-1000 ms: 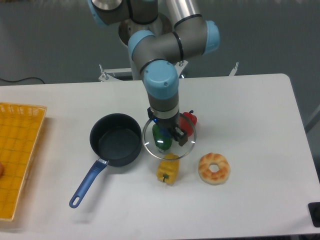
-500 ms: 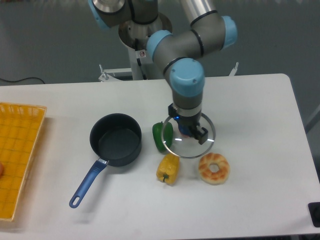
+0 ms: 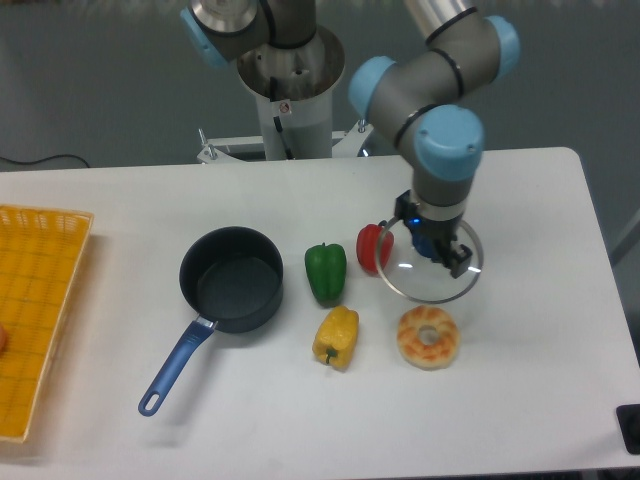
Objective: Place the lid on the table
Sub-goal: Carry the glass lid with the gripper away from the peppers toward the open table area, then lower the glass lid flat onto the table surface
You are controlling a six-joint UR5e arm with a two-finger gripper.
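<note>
The round transparent glass lid with a thin silver rim (image 3: 430, 268) is held by its centre knob in the closed fingers of the black two-finger gripper (image 3: 432, 245), above the smooth white tabletop (image 3: 530, 220), towards its right edge. A glossy red pepper (image 3: 370, 247) is seen just beside the rim, and a glazed ring doughnut (image 3: 428, 337) lies nearer the front edge. An open dark blue saucepan (image 3: 231, 279) stands well apart.

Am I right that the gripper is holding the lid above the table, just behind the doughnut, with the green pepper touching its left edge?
Not quite: the camera view shows the red pepper at the lid's left edge, not the green one. The gripper does hold it just behind the doughnut.
</note>
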